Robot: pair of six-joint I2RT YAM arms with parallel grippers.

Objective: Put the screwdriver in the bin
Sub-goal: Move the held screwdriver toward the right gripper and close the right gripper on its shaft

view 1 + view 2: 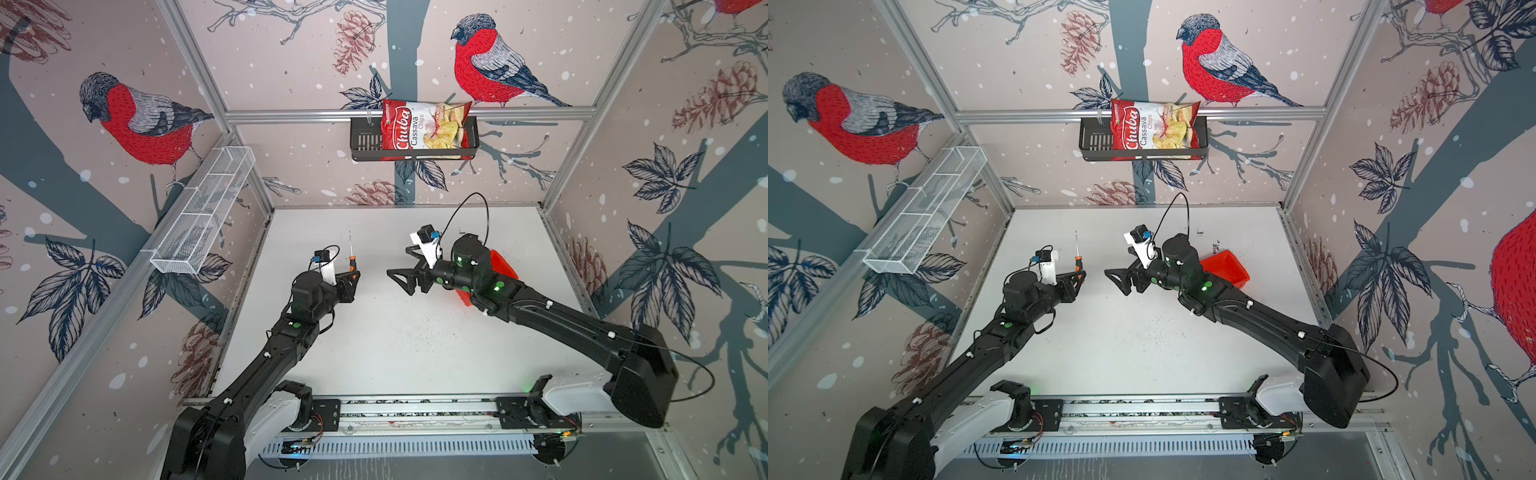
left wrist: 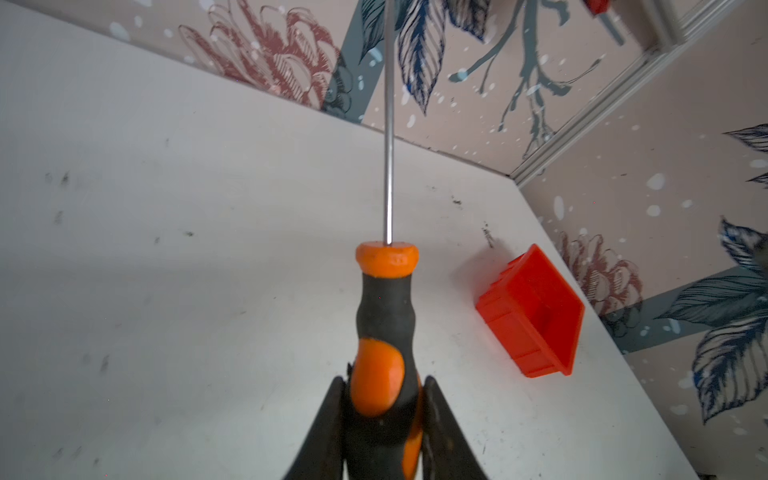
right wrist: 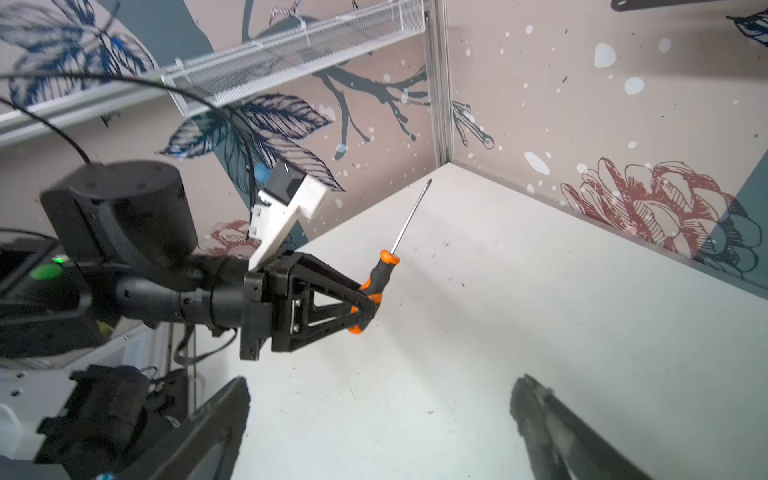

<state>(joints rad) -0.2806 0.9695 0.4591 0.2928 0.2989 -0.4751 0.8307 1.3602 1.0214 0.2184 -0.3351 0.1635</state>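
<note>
Currently the left pincer (image 3: pixel 370 305) pinches the screwdriver (image 2: pixel 384 316) by its handle above the worktop (image 2: pixel 166 249); the right pincer (image 3: pixel 378 395) is spread wide, the bin (image 2: pixel 532 316) well apart.

- White counter (image 1: pixel 386 357) fills the lower middle of both top views.
- Bin (image 1: pixel 1227 268) rests on it right of centre, near the counter's right edge.
- Dark specks (image 1: pixel 1156 332) and faint scuffs dot the surface, densest near the middle.
</note>
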